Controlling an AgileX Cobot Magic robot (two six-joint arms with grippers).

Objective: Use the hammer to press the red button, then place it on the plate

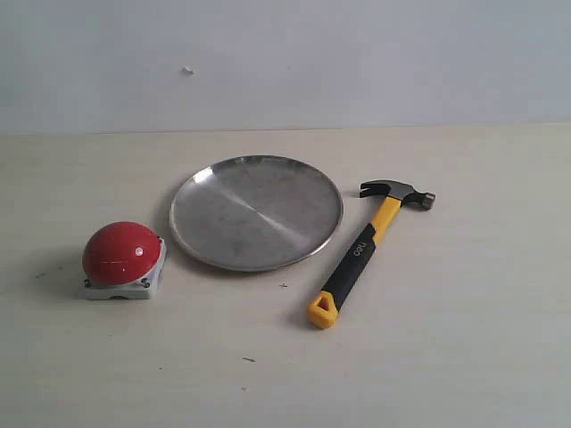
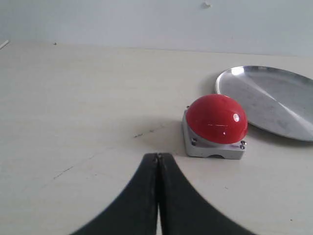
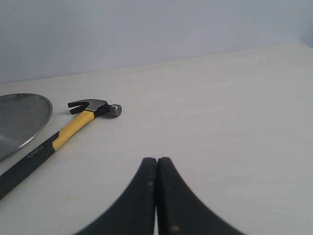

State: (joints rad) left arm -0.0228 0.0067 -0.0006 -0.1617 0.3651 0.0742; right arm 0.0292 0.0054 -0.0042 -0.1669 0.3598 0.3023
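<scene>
On the bench (image 1: 464,357), exterior view: round silver metal plate (image 1: 256,211) sits mid-scene, widest item, brushed surface catching the light from the pale wall (image 1: 357,53). To the plate's left and slightly nearer the camera is the red button (image 1: 121,252), close to the rim but apart from it: glossy dome on a square light-grey base, screws at the corners, base flat on the bench. To the plate's right the hammer (image 1: 370,241) lies flat, just beside the rim with a strip of bench between. Its dark head is at the far end, claw pointing toward the plate, striking face pointing away. Then come the yellow neck and the black sleeve with white lettering, running diagonally back toward the camera and ending in the yellow loop. The hammer is not on the plate and not touching the button; the plate lies between those two. On my left tool (image 2: 157,156) the fingers are pressed together tip to tip, pinching nothing, over the bench. The button is ahead of it and off to one side, well apart, with the plate edge beyond. On my right tool (image 3: 156,159) the fingers are likewise pressed together, pinching nothing. The hammer head lies ahead of it, well apart, handle running alongside the plate rim. A few small dark specks (image 1: 248,359) dot the bench; one small pale mark (image 1: 187,70) on the wall.
</scene>
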